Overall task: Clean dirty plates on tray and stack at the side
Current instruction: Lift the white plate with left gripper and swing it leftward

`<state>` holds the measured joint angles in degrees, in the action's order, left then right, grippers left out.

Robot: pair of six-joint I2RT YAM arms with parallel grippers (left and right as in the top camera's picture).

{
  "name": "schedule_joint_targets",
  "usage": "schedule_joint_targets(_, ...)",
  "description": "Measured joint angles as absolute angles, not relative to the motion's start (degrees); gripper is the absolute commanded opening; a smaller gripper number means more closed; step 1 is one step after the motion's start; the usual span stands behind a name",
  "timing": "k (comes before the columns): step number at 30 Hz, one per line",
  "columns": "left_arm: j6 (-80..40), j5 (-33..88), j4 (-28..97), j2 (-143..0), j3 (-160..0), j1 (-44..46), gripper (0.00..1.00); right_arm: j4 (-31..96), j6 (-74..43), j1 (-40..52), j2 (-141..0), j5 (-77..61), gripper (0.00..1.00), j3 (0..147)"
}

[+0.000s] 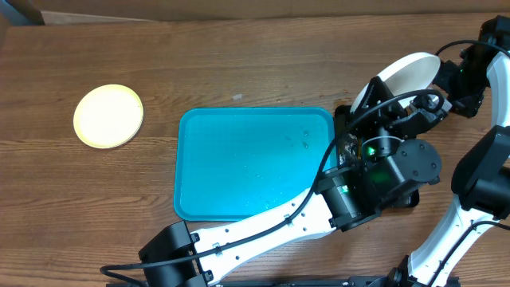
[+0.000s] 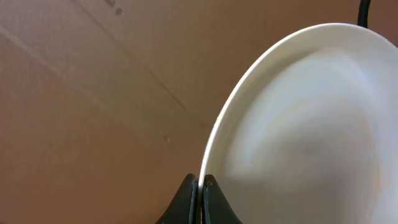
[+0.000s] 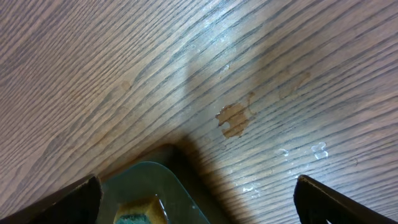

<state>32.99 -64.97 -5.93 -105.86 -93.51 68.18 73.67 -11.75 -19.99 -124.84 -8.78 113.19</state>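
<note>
- Turquoise tray (image 1: pixel 239 199) lies mid-table, with a few droplets (image 1: pixel 304 140) near its right end.
- Yellow-green plate (image 1: pixel 108 116) sits flat on the table (image 1: pixel 239 56), well left of the tray.
- White plate (image 1: pixel 406 72) is held tilted off the tray's right end, with the left gripper (image 2: pixel 201 193) clamped on its rim.
- Right gripper (image 3: pixel 198 186) hangs over wet wood with its fingers wide apart, holding nothing. A clear bowl (image 3: pixel 155 180) with a sponge (image 3: pixel 138 211) shows at the frame's bottom edge.
</note>
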Motion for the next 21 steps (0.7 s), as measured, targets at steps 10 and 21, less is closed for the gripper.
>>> schedule_joint_targets(10,7.3,-57.4,26.7,-105.9,-94.1,66.7,0.04,73.7,-11.8,-20.0,-124.8,-8.8,1.00,113.2)
schedule_joint_targets(21,-19.7,-20.9,36.4,-105.9,-94.0,48.9,0.04,73.6,-11.8,-20.0,-124.8,-8.8,1.00,113.2)
